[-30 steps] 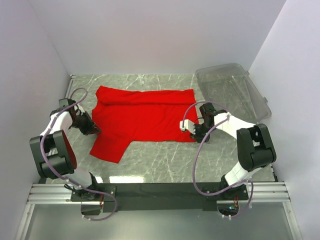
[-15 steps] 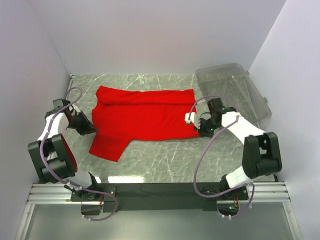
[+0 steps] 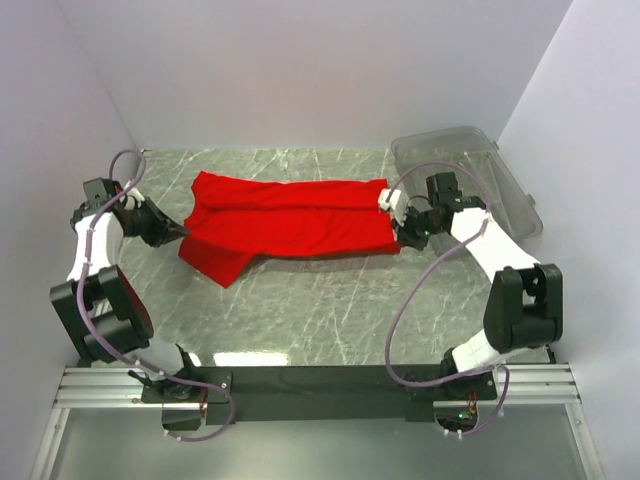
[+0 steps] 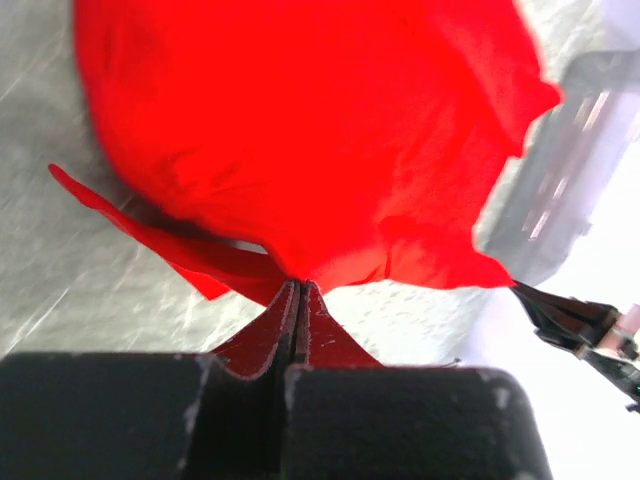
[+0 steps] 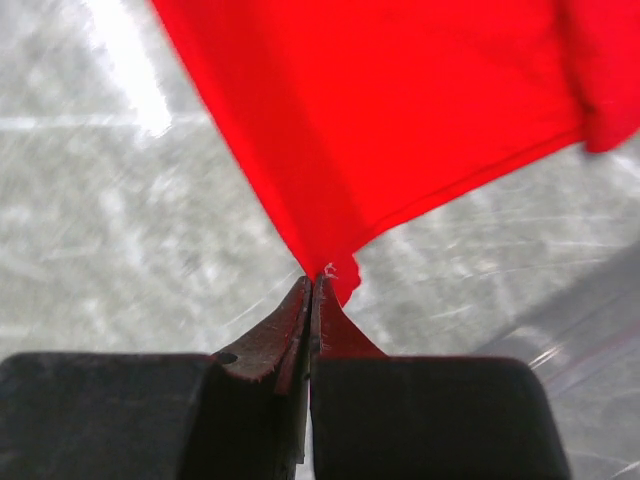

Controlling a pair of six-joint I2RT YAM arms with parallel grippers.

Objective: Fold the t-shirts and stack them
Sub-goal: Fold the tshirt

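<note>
A plain bright red t-shirt [image 3: 290, 222] lies stretched across the back middle of the marble table, its near part lifted off the surface. My left gripper [image 3: 183, 232] is shut on the shirt's left edge; in the left wrist view the cloth [image 4: 300, 140] hangs from the pinched tips [image 4: 298, 288]. My right gripper [image 3: 399, 238] is shut on the shirt's near right corner, and the right wrist view shows red cloth [image 5: 400, 110] running out from the closed tips [image 5: 314, 282]. A sleeve [image 3: 222, 264] droops at the near left.
A clear plastic bin [image 3: 465, 180] stands at the back right, close behind my right gripper. White walls close in the table on the left, back and right. Bare marble [image 3: 320, 310] lies between the shirt and the arm bases.
My right gripper has shut on the shirt's near right corner. Both grippers have moved toward the back, carrying the near edge with them, so the shirt looks narrower.
</note>
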